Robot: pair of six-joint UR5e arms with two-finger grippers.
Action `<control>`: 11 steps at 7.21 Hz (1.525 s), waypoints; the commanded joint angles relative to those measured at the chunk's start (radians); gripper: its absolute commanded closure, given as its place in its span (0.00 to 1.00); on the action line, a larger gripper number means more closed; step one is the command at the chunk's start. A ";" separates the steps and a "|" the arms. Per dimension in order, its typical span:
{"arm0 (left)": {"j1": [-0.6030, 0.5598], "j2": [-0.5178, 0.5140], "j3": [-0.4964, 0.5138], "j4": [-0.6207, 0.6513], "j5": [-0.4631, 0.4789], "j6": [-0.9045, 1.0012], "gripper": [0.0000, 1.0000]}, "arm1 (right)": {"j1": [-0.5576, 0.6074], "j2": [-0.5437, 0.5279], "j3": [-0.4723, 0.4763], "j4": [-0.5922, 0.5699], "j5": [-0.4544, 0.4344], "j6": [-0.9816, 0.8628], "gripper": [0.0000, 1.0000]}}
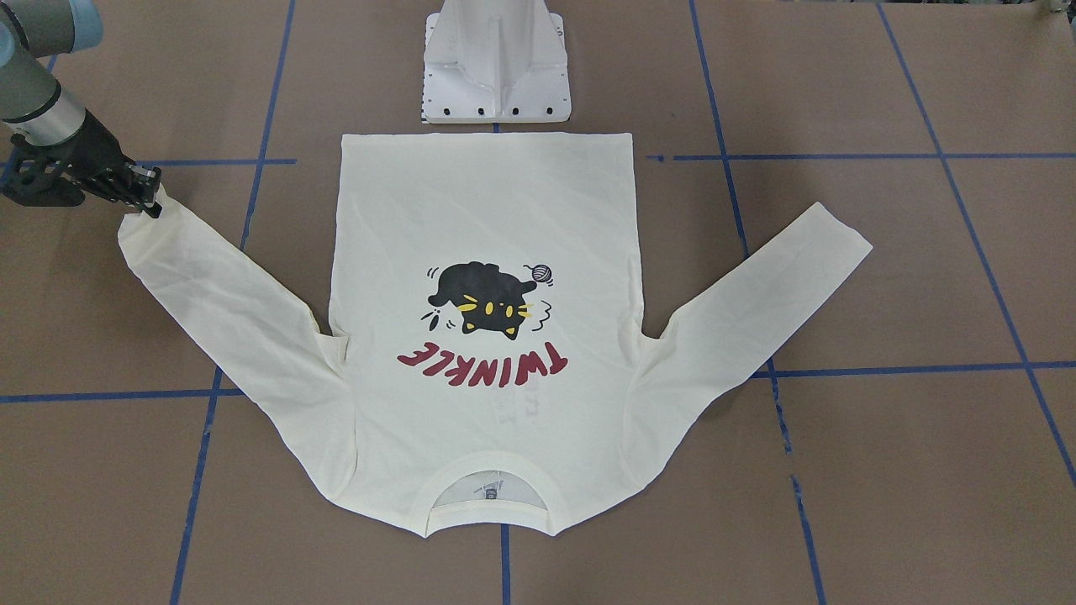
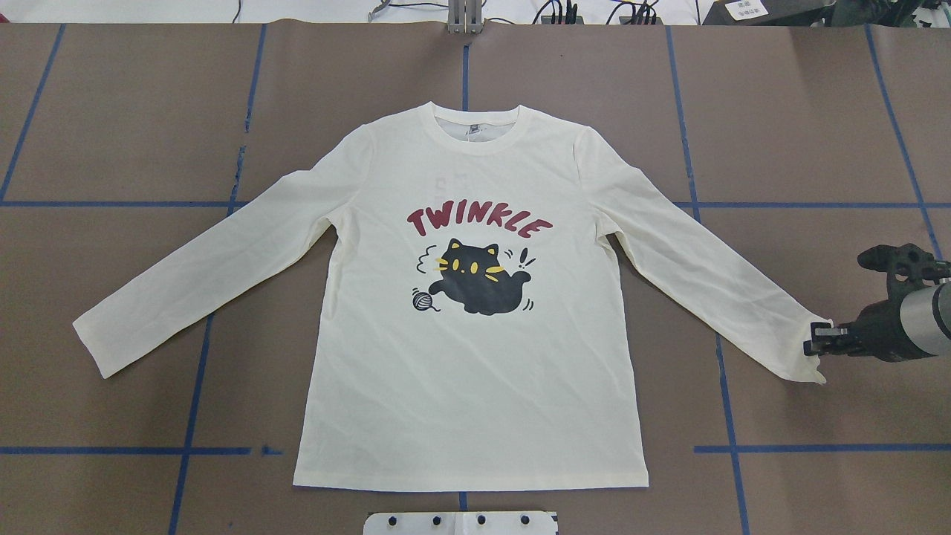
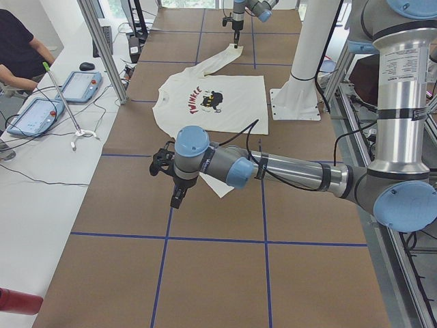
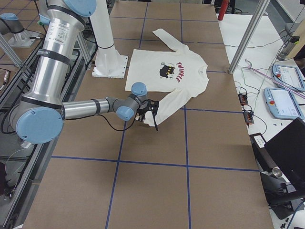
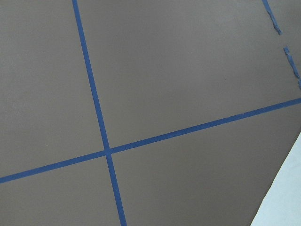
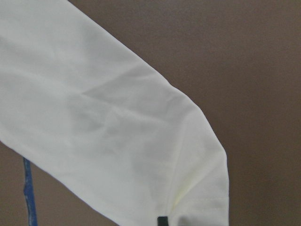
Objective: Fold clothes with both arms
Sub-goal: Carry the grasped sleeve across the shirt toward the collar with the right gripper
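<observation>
The cream long-sleeved T-shirt (image 2: 475, 386) lies flat on the brown table, cat print and red "TWINKLE" facing up, both sleeves spread out. My right gripper (image 2: 815, 343) is shut on the right sleeve's cuff (image 2: 806, 357), which is lifted slightly; it also shows in the front view (image 1: 150, 202). One fingertip (image 6: 162, 220) shows on the cuff in the right wrist view. My left gripper (image 3: 176, 195) shows only in the exterior left view, hovering just beyond the left sleeve's cuff (image 2: 96, 342); I cannot tell whether it is open or shut. A corner of cream cloth (image 5: 287, 197) shows in the left wrist view.
The white pedestal base (image 1: 496, 67) stands at the shirt's hem. Blue tape lines (image 2: 200, 371) cross the table. Aluminium posts (image 3: 102, 48), tablets (image 3: 37, 113) and a seated operator (image 3: 17, 41) are along the far side.
</observation>
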 commanded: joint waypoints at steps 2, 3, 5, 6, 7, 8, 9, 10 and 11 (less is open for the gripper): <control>0.000 -0.009 -0.001 0.001 0.002 0.000 0.00 | 0.092 0.280 -0.069 -0.108 0.061 0.000 1.00; 0.000 -0.010 -0.001 0.001 0.002 0.000 0.00 | 0.113 0.414 -0.082 -0.241 0.061 0.000 1.00; 0.000 -0.013 0.001 0.003 0.002 -0.002 0.00 | 0.139 0.713 -0.253 -0.378 0.065 0.005 1.00; 0.001 -0.015 -0.001 0.003 0.002 -0.002 0.00 | 0.141 0.840 -0.380 -0.377 0.065 0.046 1.00; 0.000 -0.015 -0.001 0.003 0.000 -0.002 0.00 | 0.149 0.969 -0.492 -0.378 0.065 0.056 1.00; 0.000 -0.015 -0.001 0.004 0.002 -0.002 0.00 | 0.152 1.066 -0.589 -0.369 0.064 0.063 1.00; 0.000 -0.015 -0.001 0.004 0.002 -0.002 0.00 | 0.152 1.150 -0.669 -0.347 0.061 0.063 1.00; 0.000 -0.015 -0.001 0.004 0.002 -0.002 0.00 | 0.147 1.206 -0.748 -0.278 0.059 0.065 1.00; 0.000 -0.015 -0.001 0.004 0.002 -0.002 0.00 | 0.130 1.275 -0.825 -0.233 0.049 0.063 1.00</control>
